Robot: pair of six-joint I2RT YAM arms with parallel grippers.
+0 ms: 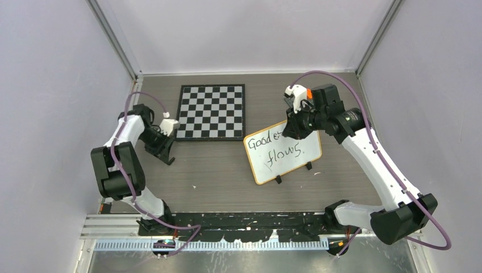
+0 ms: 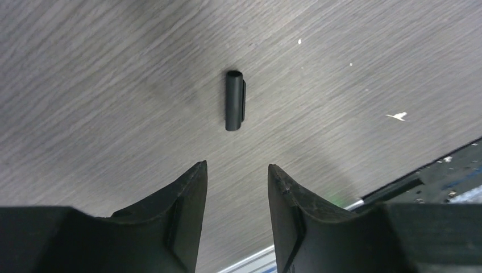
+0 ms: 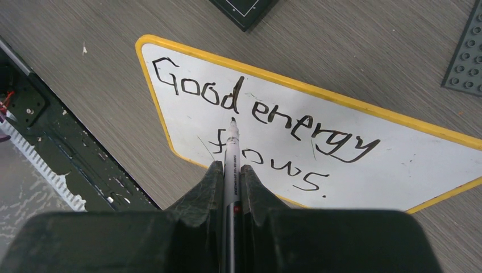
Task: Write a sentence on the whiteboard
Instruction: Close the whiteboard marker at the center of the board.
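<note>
The whiteboard [image 1: 284,156] with a yellow rim lies tilted on the table right of centre. In the right wrist view the whiteboard [image 3: 364,153] reads "Good energy flows." in black. My right gripper [image 1: 295,128] hangs over its upper edge and hides part of the writing from above. In its own view the right gripper [image 3: 229,166] is shut on a white marker [image 3: 231,153], tip down above the board between the two lines. My left gripper [image 1: 165,148] is at the left, open and empty [image 2: 236,166]. A black marker cap [image 2: 235,100] lies on the table just ahead of it.
A black-and-white chessboard [image 1: 211,112] lies at the back centre; its corner [image 3: 244,11] shows in the right wrist view. A grey studded plate [image 3: 466,57] sits at that view's right edge. A black rail [image 1: 244,220] runs along the near table edge.
</note>
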